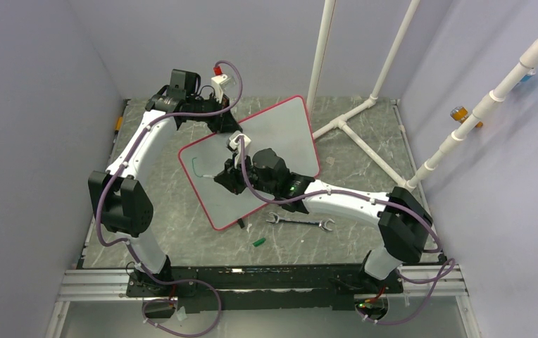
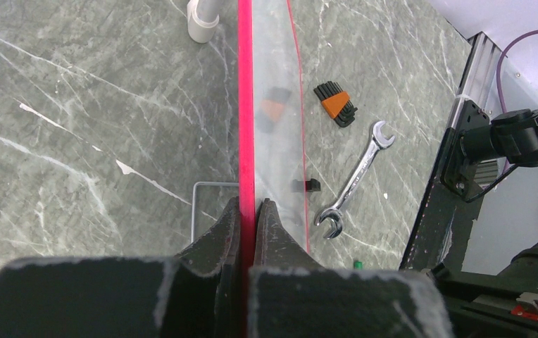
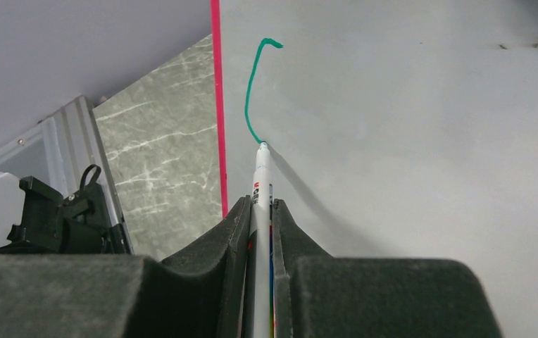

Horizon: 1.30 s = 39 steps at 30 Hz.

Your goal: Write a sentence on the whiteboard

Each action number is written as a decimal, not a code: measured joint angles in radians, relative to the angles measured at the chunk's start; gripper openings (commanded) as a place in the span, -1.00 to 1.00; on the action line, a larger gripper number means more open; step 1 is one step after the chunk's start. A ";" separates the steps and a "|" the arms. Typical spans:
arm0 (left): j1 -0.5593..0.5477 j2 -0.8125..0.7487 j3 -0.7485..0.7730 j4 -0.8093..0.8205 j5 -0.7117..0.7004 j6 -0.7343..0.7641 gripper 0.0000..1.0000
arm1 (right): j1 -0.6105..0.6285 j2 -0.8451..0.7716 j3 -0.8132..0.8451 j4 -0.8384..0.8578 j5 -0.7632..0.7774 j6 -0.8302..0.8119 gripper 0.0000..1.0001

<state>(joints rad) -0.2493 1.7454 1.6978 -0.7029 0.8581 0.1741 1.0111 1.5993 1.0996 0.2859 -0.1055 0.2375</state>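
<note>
marker [image 3: 261,176] barrel: hidden by fingers [image 3: 227,243] | whiteboard [image 1: 287,130] centre: covered by right arm [image 1: 343,197]

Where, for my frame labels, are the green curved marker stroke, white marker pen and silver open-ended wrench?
Green curved marker stroke [image 3: 248,91], right wrist view, middle of the curve.
White marker pen [image 3: 262,179], right wrist view, barrel behind the tip.
Silver open-ended wrench [image 2: 356,179], left wrist view, middle of the shaft.

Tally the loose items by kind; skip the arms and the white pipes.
whiteboard: 1
marker: 1
wrench: 1
hex key set: 1
small green piece: 1
Total: 5
</note>
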 measured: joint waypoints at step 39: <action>-0.017 -0.012 0.003 -0.004 -0.018 -0.003 -1.00 | -0.017 -0.036 0.094 -0.055 0.074 -0.017 -1.00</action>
<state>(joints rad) -0.2665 1.7336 1.7008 -0.7067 0.8406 0.1707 0.9939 1.5631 1.1938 0.2314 -0.0319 0.2207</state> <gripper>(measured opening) 0.049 0.150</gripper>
